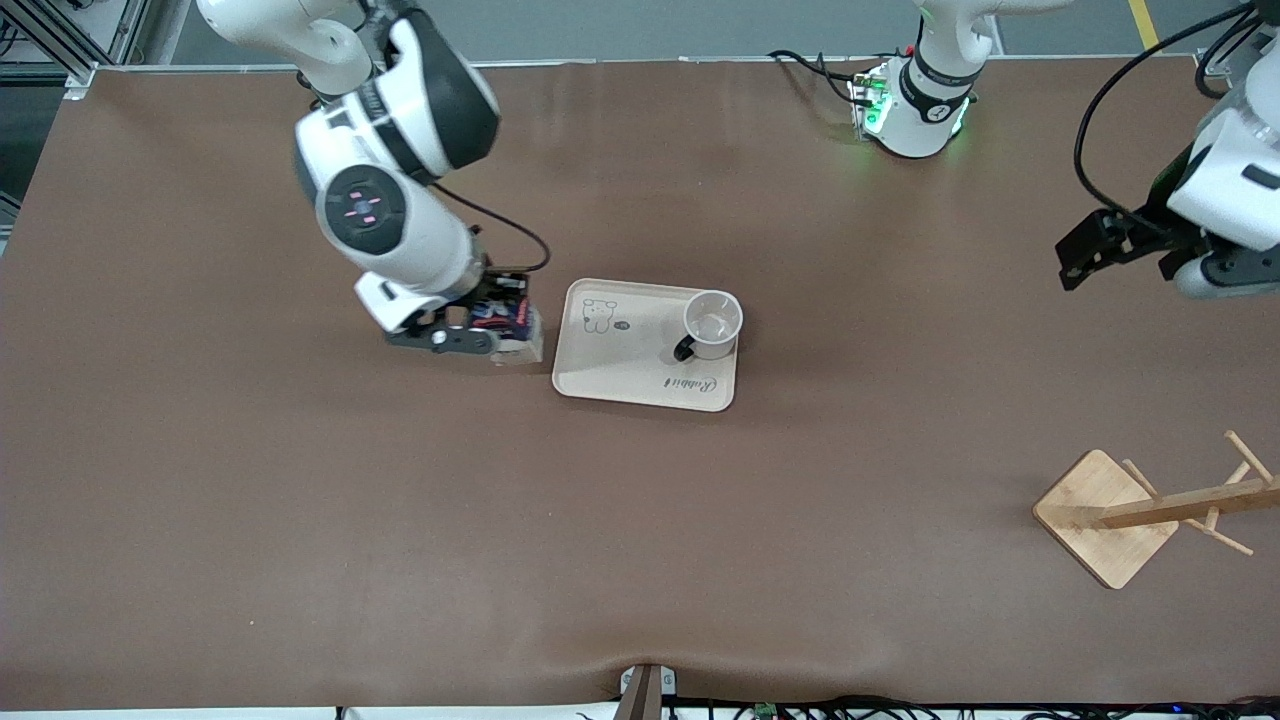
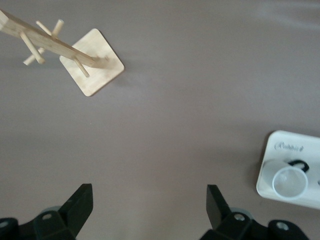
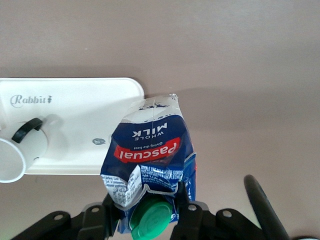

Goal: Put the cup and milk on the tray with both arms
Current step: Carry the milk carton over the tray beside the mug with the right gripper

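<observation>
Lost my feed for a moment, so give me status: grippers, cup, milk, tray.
Right gripper shut on milk, beside tray, not yet over it. Left gripper open, waiting at its table end. Cup upright on tray. Nothing blocking.

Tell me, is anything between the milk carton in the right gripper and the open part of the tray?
Nothing visible is. The right gripper, shut on the milk, is right beside the tray at the right arm's end. The cup stands at the tray's end toward the left arm. The left gripper waits open, away from the tray.
</observation>
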Available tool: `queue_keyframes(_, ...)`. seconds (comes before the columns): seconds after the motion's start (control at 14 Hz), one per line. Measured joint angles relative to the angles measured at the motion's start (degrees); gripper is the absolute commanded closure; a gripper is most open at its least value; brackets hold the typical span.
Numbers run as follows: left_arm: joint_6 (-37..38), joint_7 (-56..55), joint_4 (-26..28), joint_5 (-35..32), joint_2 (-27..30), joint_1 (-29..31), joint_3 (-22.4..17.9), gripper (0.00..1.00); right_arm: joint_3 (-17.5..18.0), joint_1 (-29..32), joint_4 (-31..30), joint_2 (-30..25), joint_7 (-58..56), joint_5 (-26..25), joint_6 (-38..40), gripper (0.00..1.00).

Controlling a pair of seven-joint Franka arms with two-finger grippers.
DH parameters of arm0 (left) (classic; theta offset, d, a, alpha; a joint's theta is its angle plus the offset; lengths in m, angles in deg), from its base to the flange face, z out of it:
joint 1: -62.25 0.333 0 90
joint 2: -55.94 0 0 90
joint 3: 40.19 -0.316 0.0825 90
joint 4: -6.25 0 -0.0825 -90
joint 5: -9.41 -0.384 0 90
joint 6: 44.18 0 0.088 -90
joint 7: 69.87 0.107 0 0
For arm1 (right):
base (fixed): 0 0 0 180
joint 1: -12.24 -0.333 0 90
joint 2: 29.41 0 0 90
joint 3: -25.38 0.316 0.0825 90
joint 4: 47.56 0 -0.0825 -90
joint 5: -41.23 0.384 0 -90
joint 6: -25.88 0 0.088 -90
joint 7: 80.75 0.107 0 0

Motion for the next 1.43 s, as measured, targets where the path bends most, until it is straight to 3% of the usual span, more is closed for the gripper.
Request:
queue_keyframes(0.5, -0.27, 2.74, 9.40, 4.59, 8.55, 2.45, -1.34, 0.00, -0.09, -3.00, -0.01, 3.43, 3.89, 0.02, -4.80, 1.00)
queue_keyframes(0.86, -0.26, 5.07, 10.20, 3.60, 9.01, 2.53, -1.34, 0.00, -0.10, -6.17, -0.01, 5.91, 6.26, 0.41, -6.18, 1.00)
queue_keyframes(1.29, 0.26, 5.20, 10.25, 3.53, 9.21, 2.53, -1.32, 0.00, -0.10, -6.91, -0.01, 7.09, 6.33, 5.75, -7.13, 1.00)
queue_keyframes(1.36, 0.27, 5.20, 10.33, 3.53, 9.21, 2.53, -1.31, 0.00, -0.10, -7.10, 0.00, 7.38, 6.37, 5.99, -7.36, 0.88)
queue_keyframes(1.43, 0.27, 5.20, 10.44, 3.53, 9.21, 2.53, -1.30, 0.00, -0.12, -7.21, 0.09, 7.40, 6.46, 6.02, -7.43, 0.50)
